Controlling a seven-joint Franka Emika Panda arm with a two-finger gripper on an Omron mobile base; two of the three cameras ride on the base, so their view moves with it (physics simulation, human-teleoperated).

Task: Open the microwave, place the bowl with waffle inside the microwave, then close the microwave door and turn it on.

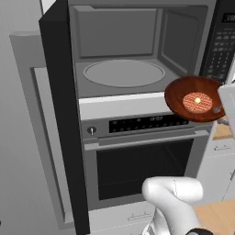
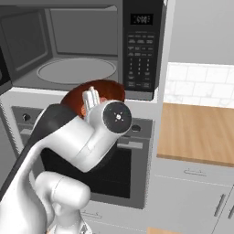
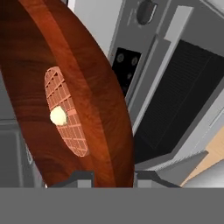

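The two-finger claw (image 3: 113, 177) is clamped on the rim of the round, glossy reddish-brown wooden bowl (image 3: 94, 100); in the hand view its two dark fingertips (image 3: 81, 178) stand at either side of the bowl's wall, one inside and one outside. The bowl is held in the air, clear of any surface, just in front of the lower right corner of the microwave's opening and above the oven's control strip. In the left base view the bowl (image 1: 195, 97) tilts slightly toward the camera, so its inside shows.

Lying flat on the bowl's bottom is a small round waffle (image 1: 198, 102) with a grid pattern, orange-brown, with a pale yellow dab at its middle. Nothing else is in the bowl.

The large built-in black microwave (image 1: 137, 46) stands open. Its grey cavity holds a round, pale grey turntable (image 1: 124, 73), which is bare. The wide black microwave door (image 1: 62, 114) is swung out to the left, seen edge-on. The black keypad panel (image 2: 140, 50) runs down the right side of the cavity.

Below the microwave sits a silver oven (image 1: 142, 160) with a dark window, its door shut. To the right, in the right base view, a light wooden countertop (image 2: 196, 132) lies over grey cabinet drawers (image 2: 192, 192).
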